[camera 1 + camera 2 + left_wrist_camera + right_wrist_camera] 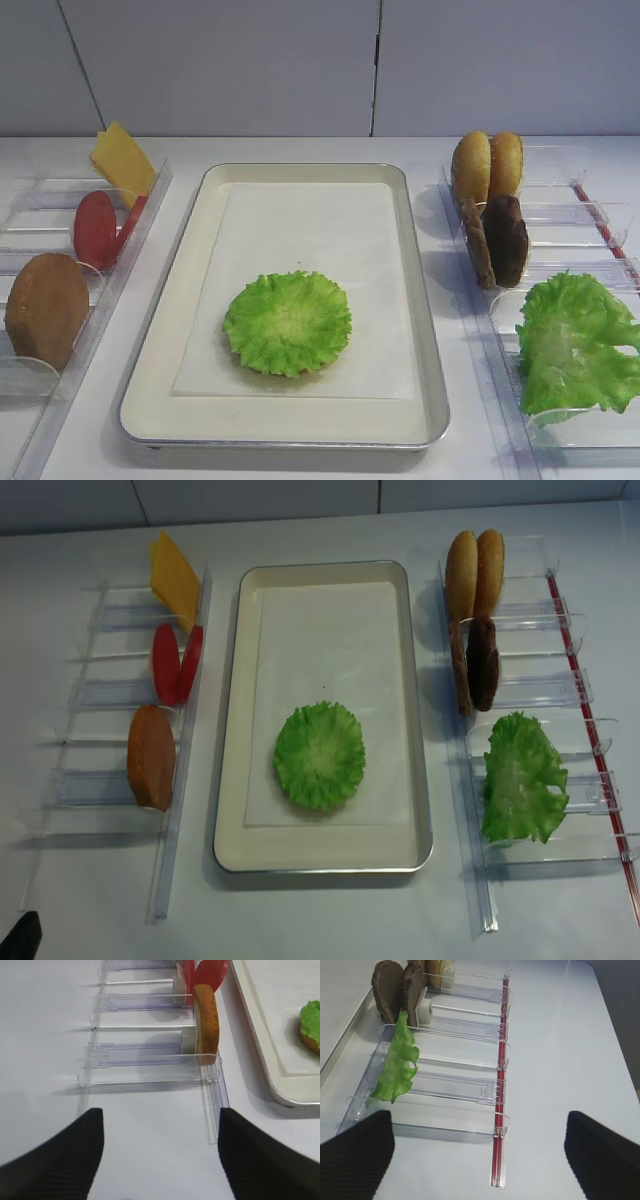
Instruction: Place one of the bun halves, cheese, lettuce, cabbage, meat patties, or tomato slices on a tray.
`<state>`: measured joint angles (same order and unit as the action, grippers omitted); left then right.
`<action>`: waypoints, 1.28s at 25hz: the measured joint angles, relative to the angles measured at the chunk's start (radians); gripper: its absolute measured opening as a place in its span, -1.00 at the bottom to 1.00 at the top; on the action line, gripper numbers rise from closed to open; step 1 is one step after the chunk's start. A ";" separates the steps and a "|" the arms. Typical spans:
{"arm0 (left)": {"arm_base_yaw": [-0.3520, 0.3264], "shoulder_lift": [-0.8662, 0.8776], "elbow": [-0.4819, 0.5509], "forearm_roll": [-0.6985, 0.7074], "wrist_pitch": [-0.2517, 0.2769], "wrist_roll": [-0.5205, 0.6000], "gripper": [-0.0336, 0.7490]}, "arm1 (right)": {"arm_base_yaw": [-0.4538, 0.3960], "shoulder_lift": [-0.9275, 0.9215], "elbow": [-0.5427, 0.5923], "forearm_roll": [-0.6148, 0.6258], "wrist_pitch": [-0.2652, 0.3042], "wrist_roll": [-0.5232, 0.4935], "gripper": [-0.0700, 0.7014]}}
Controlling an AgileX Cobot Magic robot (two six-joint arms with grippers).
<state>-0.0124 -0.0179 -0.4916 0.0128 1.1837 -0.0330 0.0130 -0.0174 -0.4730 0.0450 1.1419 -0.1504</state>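
The silver tray [170, 300] lies in the middle, lined with white paper. A frilly round lettuce [287, 322] leaf rests on its near half; in the left wrist view a brown rim shows under the lettuce [311, 1017]. On the left stand the cheese [122, 158], tomato slices [97, 228] and a bun half [45, 308]. To the right are two bun halves [487, 165], meat patties [497, 240] and the bulky cabbage. My left gripper [160, 1132] is open over bare table short of the left holder. My right gripper [480, 1137] is open near the right holder's end.
Clear plastic holders [100, 695] flank the tray, upright dividers keeping the food on edge. The right holder [465, 1087] has a red strip [499, 1110] along its outer side. A grey wall [300, 60] closes the back of the white table.
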 joint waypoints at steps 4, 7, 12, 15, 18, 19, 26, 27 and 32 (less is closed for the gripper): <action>0.000 0.000 0.000 0.000 0.000 0.000 0.29 | 0.000 0.000 0.000 0.000 0.000 0.000 0.94; 0.000 0.000 0.000 0.000 0.000 0.000 0.29 | 0.000 0.000 0.000 0.000 0.000 0.000 0.94; 0.000 0.000 0.000 0.000 0.000 0.000 0.29 | 0.000 0.000 0.000 0.000 0.000 0.000 0.94; 0.000 0.000 0.000 0.000 0.000 0.000 0.29 | 0.000 0.000 0.000 0.000 0.000 0.000 0.94; 0.000 0.000 0.000 0.000 0.000 0.000 0.29 | 0.000 0.000 0.000 0.000 0.000 0.000 0.94; 0.000 0.000 0.000 0.000 0.000 0.000 0.29 | 0.000 0.000 0.000 0.000 0.000 0.000 0.94; 0.000 0.000 0.000 0.000 0.000 0.000 0.29 | 0.000 0.000 0.000 0.000 0.000 0.000 0.94; 0.000 0.000 0.000 0.000 0.000 0.000 0.29 | 0.000 0.000 0.000 0.000 0.000 0.000 0.94; 0.000 0.000 0.000 0.000 0.000 0.000 0.29 | 0.000 0.000 0.000 0.000 0.000 0.000 0.94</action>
<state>-0.0124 -0.0179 -0.4916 0.0128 1.1837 -0.0330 0.0130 -0.0174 -0.4730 0.0450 1.1419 -0.1504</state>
